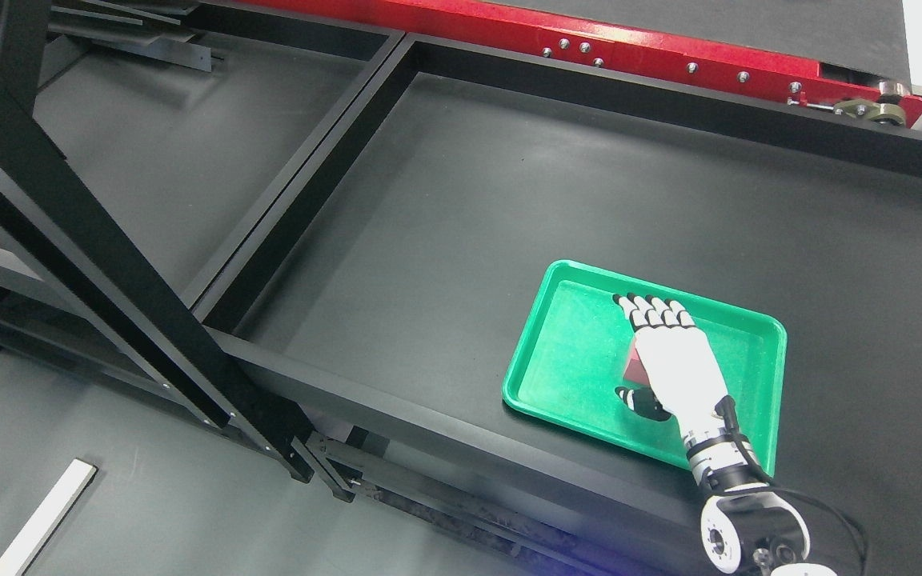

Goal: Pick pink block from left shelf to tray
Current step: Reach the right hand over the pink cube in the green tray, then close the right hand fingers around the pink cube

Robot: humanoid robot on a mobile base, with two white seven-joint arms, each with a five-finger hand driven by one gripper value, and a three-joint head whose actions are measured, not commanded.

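My right hand reaches in from the lower right and hovers over the green tray on the black table. Only a small edge of the pink block shows at the left side of the palm, between the bent fingers and the thumb. The hand looks shut on the block. Whether the block rests on the tray floor is hidden by the palm. My left arm does not show.
A black frame rail splits the table from a left section. A thick black diagonal post crosses the left foreground. At the back runs a red conveyor edge. On the floor at lower left lies a white strip.
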